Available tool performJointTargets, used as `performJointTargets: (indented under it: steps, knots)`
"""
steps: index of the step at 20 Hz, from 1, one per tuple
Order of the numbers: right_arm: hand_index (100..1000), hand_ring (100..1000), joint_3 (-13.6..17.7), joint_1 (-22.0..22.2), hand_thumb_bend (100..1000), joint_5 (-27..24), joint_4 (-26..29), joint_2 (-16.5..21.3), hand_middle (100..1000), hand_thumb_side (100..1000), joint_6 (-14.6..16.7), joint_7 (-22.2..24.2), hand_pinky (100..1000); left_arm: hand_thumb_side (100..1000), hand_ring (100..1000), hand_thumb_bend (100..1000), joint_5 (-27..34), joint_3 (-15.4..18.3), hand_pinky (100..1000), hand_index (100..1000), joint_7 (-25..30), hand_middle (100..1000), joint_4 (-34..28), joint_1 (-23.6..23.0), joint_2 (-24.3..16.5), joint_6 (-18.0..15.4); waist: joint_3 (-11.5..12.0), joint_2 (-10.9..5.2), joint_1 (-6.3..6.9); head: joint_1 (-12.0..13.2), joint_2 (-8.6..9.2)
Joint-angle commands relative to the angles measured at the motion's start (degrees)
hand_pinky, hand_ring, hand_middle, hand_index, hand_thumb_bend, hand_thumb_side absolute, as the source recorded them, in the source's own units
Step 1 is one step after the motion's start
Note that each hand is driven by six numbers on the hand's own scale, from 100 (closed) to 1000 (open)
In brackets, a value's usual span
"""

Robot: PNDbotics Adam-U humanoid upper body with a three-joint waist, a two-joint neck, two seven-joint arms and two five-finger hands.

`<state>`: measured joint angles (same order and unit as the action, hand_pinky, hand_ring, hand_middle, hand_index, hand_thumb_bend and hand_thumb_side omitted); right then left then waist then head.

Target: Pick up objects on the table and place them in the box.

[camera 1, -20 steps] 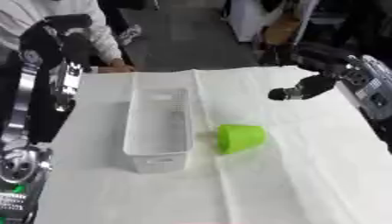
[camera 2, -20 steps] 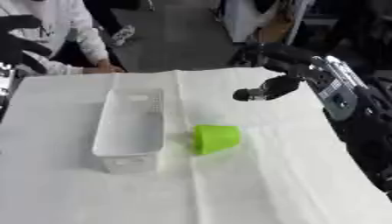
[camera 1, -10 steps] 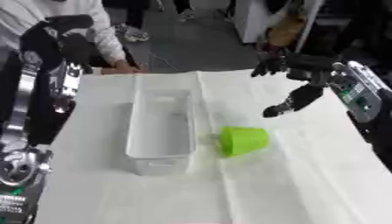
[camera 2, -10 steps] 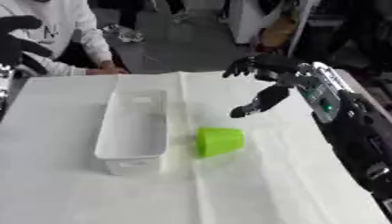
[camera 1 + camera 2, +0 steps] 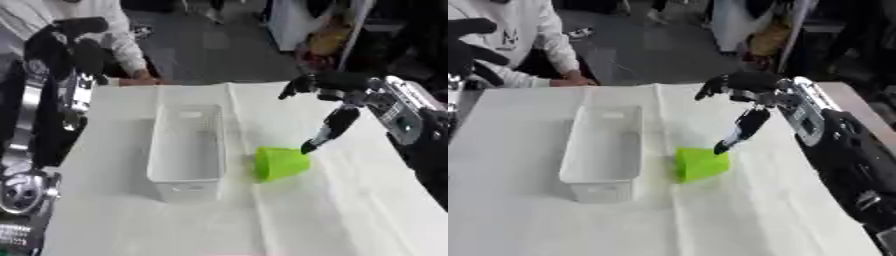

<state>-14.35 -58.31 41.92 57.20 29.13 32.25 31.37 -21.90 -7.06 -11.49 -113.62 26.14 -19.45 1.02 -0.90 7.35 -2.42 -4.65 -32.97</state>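
A lime-green cup (image 5: 280,163) lies on its side on the white tablecloth, just right of the white plastic box (image 5: 185,145). My right hand (image 5: 337,95) hangs open above the cup's right end, its thumb pointing down and almost touching the cup, its fingers spread toward the box. My left hand (image 5: 72,37) is raised at the upper left, far from the cup, fingers open and holding nothing. The box looks empty inside.
The table (image 5: 359,210) is covered with a white cloth with wide bare cloth in front and to the right. A person in a white top (image 5: 522,35) sits at the far edge, a hand resting on the table behind the box.
My right hand has come almost straight down until its thumb tip is just over the cup. The whole picture has shifted a little. The cup and box stay put.
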Motion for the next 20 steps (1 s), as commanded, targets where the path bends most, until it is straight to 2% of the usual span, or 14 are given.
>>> performJointTargets:
  steps: [1, 11, 20]
  knots:
    - [891, 827, 0.1, -1.5, 848, 0.5, 1.1, 0.7, 810, 460, 1.4, 1.5, 815, 965, 564, 268, 0.3, 0.2, 446, 835, 0.1, 757, -1.0, 0.8, -0.2, -0.3, 0.0, -0.88, 0.05, -0.4, 0.73]
    - [869, 817, -0.9, -1.5, 818, 2.0, 1.7, 0.5, 802, 474, 4.4, 2.2, 818, 964, 564, 268, 0.3, 0.1, 447, 835, 0.2, 757, -1.0, 0.8, -0.3, -0.3, 0.0, -0.89, 0.04, -0.3, 0.16]
    - [857, 815, -1.3, -1.6, 805, 1.0, 0.1, -0.5, 803, 488, 4.5, 4.7, 816, 964, 564, 268, 0.3, 0.1, 449, 835, 0.2, 757, -1.0, 0.9, -0.2, -0.3, 0.1, -0.9, 0.01, -0.3, -0.31]
